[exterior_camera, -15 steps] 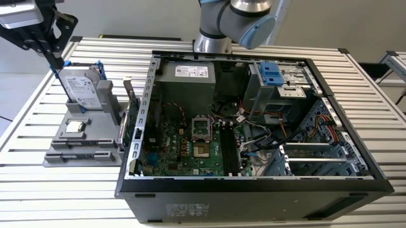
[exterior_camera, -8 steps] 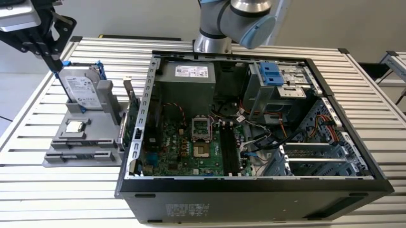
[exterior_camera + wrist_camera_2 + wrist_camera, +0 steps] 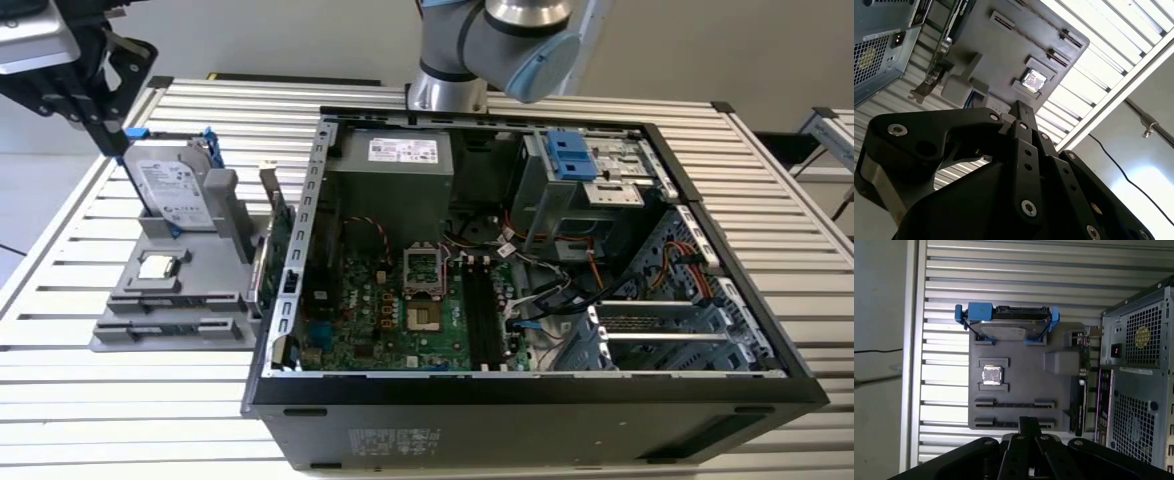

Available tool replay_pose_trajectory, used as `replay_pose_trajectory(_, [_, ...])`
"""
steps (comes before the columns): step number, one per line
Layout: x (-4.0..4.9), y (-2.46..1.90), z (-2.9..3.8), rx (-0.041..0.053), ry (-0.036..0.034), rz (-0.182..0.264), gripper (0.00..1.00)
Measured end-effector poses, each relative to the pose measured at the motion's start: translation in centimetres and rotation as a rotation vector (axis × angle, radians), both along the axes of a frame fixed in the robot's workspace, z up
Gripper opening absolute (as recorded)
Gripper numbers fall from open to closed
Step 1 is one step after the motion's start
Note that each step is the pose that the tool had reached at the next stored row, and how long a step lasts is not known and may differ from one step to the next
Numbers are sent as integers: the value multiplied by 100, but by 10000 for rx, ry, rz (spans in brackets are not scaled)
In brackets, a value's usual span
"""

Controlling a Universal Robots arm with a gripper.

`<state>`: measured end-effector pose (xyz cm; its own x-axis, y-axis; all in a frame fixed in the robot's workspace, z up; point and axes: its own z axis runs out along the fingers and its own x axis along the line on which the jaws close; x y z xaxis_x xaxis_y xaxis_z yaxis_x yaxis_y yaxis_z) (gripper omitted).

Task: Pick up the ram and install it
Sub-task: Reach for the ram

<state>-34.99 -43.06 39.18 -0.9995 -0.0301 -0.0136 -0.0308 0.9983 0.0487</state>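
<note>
A workshop-like lab: an open computer case [image 3: 534,425] and grey parts fixture [image 3: 134,332] on a slatted metal table [image 3: 785,205].

You have one open computer case [image 3: 534,415] on one slatted table [image 3: 774,180]. At nine o'clock from it in the exterior view sits one grey tray [image 3: 120,338]. On that tray you count one hard drive [image 3: 174,185] at twelve o'clock, one processor chip [image 3: 159,267] near the middle, two long slotted cradles [image 3: 174,302] at six o'clock, and one expansion card [image 3: 271,262] at three o'clock. One gripper [image 3: 114,135] hangs at eleven o'clock.
</note>
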Motion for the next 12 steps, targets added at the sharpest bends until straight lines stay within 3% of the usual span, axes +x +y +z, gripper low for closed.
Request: replay_pose_trajectory(12, [0, -125, 0, 0, 0, -25, 0])
